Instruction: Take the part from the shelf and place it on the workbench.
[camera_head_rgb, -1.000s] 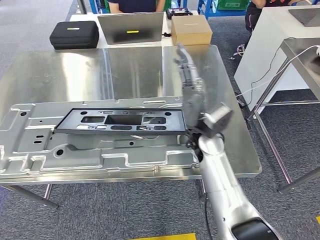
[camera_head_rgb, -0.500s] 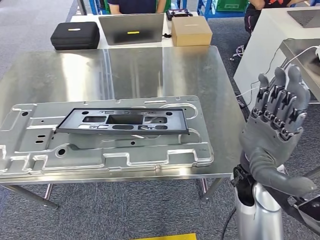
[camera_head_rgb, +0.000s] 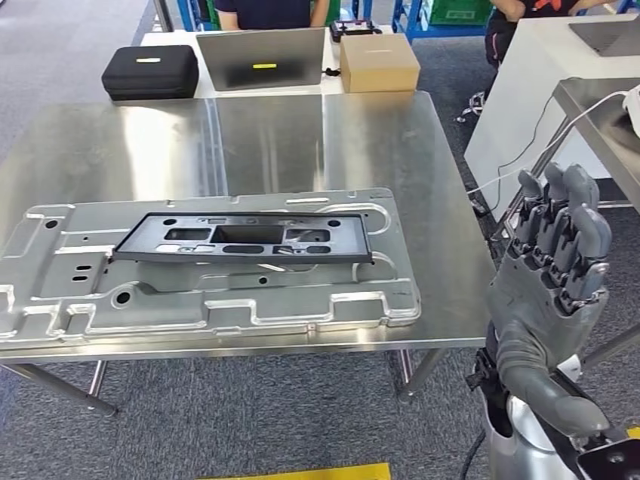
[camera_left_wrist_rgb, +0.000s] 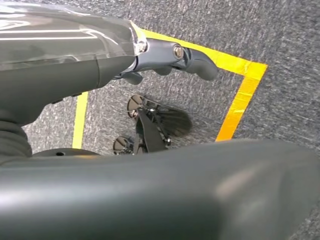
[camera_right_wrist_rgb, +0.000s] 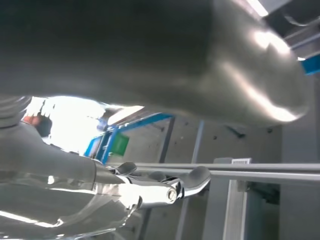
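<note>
- The right hand (camera_head_rgb: 555, 270) is pulling back off the desk (camera_head_rgb: 423, 170), now raised beside its right edge, fingers straightened and close together, holding nothing.
- The black frame-shaped part (camera_head_rgb: 241, 240) is lying flat on the big stamped metal panel (camera_head_rgb: 226, 310), released and settled.
- The left hand (camera_left_wrist_rgb: 158, 55) is hanging over the floor; its state I cannot tell.
- Placement is looking done.

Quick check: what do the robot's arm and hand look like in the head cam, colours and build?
The right hand is matte grey moulded plastic with darker segmented fingers and a thick grey thumb. A black wrist joint links it to a polished silver cylindrical forearm. No markings are legible.
</note>
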